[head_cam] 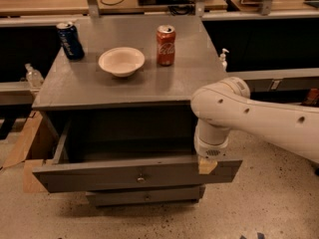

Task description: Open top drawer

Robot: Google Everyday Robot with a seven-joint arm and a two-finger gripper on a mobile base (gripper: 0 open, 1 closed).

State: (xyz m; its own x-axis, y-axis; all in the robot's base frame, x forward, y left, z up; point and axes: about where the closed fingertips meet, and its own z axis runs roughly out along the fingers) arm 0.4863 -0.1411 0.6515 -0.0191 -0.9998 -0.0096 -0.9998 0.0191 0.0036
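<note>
The top drawer [99, 174] is a wide gray drawer with a small round metal knob [141, 177] at the centre of its front. It stands pulled well out from the gray cabinet [139, 86], its deep dark box showing. My gripper [207, 164] hangs from the white arm [259, 118] at the right end of the drawer's front panel, on its top edge. A tan fingertip [206, 165] shows against the panel.
On the cabinet top stand a blue can [70, 40], a white bowl [121, 60] and a red cola can [166, 45]. A narrower drawer front [144, 196] sits below. A cardboard box [30, 153] stands at the left. Desks run behind.
</note>
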